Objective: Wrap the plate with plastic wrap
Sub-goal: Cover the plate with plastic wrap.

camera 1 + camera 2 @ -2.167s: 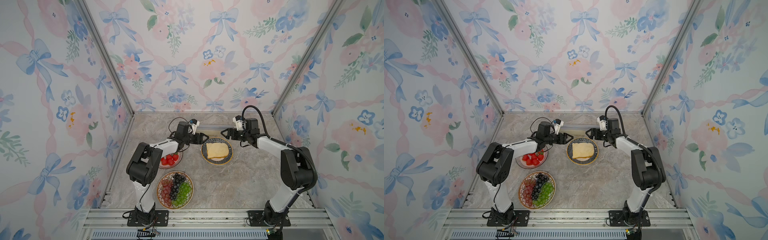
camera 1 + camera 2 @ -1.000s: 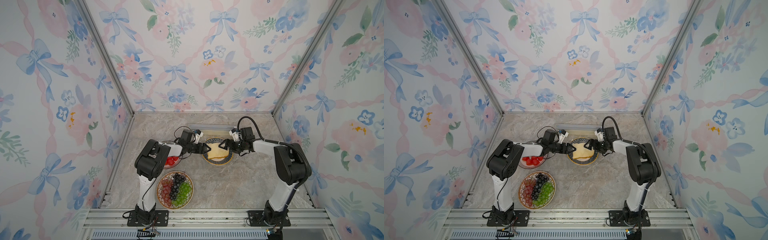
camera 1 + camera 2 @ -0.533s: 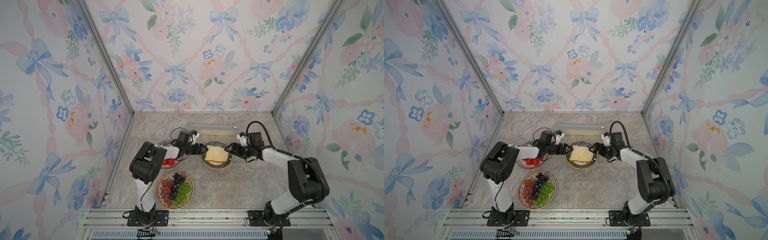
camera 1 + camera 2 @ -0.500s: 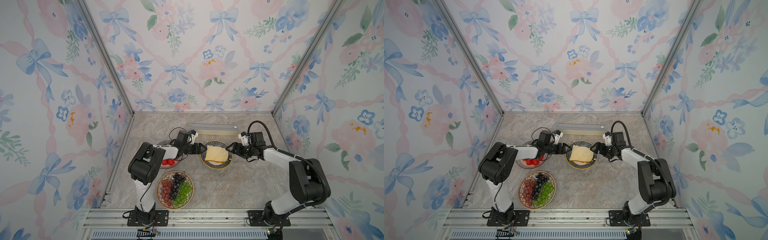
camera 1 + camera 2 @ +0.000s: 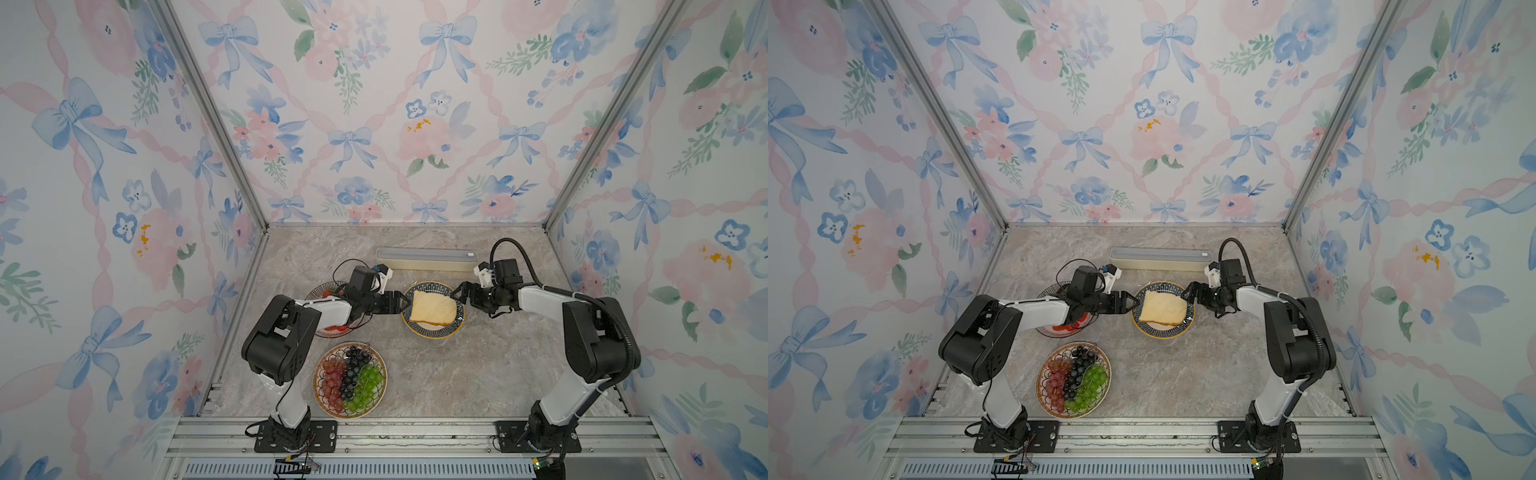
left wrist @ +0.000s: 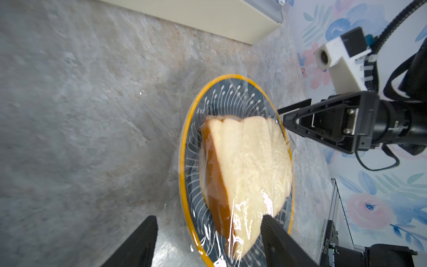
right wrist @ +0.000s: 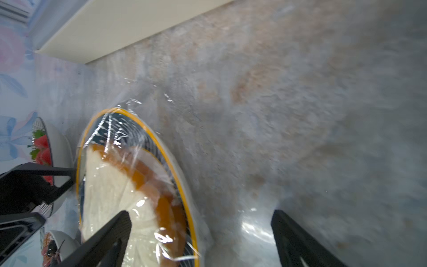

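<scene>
Plate [image 5: 432,333] sits between left gripper [image 5: 401,302] and right gripper [image 5: 457,294], both spread wide, holding nothing.

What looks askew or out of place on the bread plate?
The white bread slice sits off-centre on the yellow-rimmed blue plate, lying inside its rim. The clear plastic film over it is wrinkled.

No legible text, label, brand or number anywhere; tiny white print on a black mount [image 6: 326,247] too small to read.
</scene>
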Available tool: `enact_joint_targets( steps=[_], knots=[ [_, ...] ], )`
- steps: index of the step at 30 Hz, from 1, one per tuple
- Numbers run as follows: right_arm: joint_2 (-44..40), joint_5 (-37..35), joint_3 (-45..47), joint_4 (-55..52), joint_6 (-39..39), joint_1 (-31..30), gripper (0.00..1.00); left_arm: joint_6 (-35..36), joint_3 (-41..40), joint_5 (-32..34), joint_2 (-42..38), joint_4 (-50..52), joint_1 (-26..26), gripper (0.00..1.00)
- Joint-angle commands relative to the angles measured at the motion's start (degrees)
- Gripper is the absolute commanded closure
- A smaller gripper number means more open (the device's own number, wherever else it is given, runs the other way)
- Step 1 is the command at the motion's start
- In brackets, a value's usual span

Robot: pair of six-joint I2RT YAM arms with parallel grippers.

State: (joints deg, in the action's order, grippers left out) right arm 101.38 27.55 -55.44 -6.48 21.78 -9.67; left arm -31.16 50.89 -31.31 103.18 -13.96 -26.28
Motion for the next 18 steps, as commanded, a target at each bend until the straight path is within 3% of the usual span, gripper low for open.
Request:
enact_joint_targets(
  steps=[1,10,18],
  knots=[
    [2.59,0.50,-1.24,0.41,2.45,-2.43,0.03,-0.59,1.01,-0.37,2.20,0.95,-1.01,0.27],
    [0.04,5.27,2.98,3.05,7.99,-6.00,0.01,-1.21,4.87,-2.07,4.72,0.93,-3.57,0.27],
    [-7.49,4.48,9.40,1.95,10.82,-7.99,0.01,-1.52,10.56,-1.93,8.62,0.99,-4.76,0.27]
  ],
)
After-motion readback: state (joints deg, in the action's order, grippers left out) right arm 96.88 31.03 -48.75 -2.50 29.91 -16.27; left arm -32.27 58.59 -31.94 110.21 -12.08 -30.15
